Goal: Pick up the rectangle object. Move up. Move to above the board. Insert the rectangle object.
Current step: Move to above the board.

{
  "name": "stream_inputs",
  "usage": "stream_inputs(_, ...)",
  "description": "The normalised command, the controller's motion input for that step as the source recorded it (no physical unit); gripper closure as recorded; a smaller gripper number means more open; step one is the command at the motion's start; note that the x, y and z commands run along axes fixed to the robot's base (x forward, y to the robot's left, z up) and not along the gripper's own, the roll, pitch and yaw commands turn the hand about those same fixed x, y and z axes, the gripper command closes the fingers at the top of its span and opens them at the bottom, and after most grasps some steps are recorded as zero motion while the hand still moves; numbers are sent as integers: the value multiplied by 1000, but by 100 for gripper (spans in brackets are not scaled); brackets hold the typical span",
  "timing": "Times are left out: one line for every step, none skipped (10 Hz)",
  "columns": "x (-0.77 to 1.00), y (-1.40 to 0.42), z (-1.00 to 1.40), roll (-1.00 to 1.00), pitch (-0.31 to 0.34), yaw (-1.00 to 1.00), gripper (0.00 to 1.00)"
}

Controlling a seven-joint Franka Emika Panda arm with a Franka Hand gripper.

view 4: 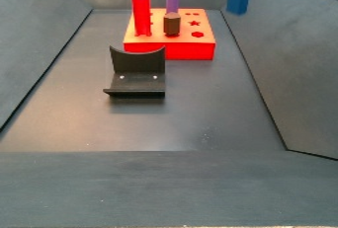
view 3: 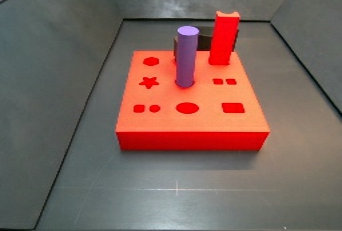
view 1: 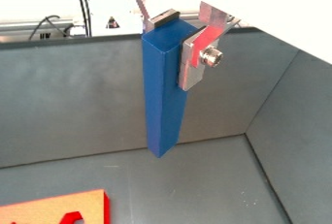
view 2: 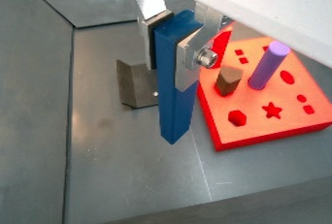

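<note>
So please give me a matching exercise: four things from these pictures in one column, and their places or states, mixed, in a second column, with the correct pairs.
Things:
1. rectangle object
2. purple cylinder
3. red block
4. fixture

Places or states:
A. on the floor beside the board
B. lifted clear of the floor, clamped between the jaws of the gripper
C. upright in the board near a back corner
D. upright in the board, just beside the star hole

Pairs: 1-B, 2-D, 3-C, 4-A
</note>
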Motion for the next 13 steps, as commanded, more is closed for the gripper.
stream_inputs(16, -31, 262, -19, 62, 35, 100)
stream_inputs(281, -1000, 63, -27, -35, -1000, 100)
stream_inputs(288, -1000, 34, -20, -31, -1000, 100)
stream_inputs(296, -1000, 33, -19, -24, -1000, 100)
stream_inputs(316, -1000, 30, -73, -5, -1000, 100)
stream_inputs(318, -1000, 30, -80, 7, -1000, 100)
stream_inputs(329, -1000, 31, -94, 34, -1000, 100)
stream_inputs(338, -1000, 29, -121, 56, -1000, 100)
stream_inputs(358, -1000, 28, -105, 78, -646, 100)
stream_inputs(367, -1000, 33, -100, 83, -484, 100)
stream_inputs(392, -986, 34, -50, 97, -194, 100)
stream_inputs(330, -805, 31, -46, 105, -116, 100)
stream_inputs(208, -438, 24, -12, 112, -34, 100)
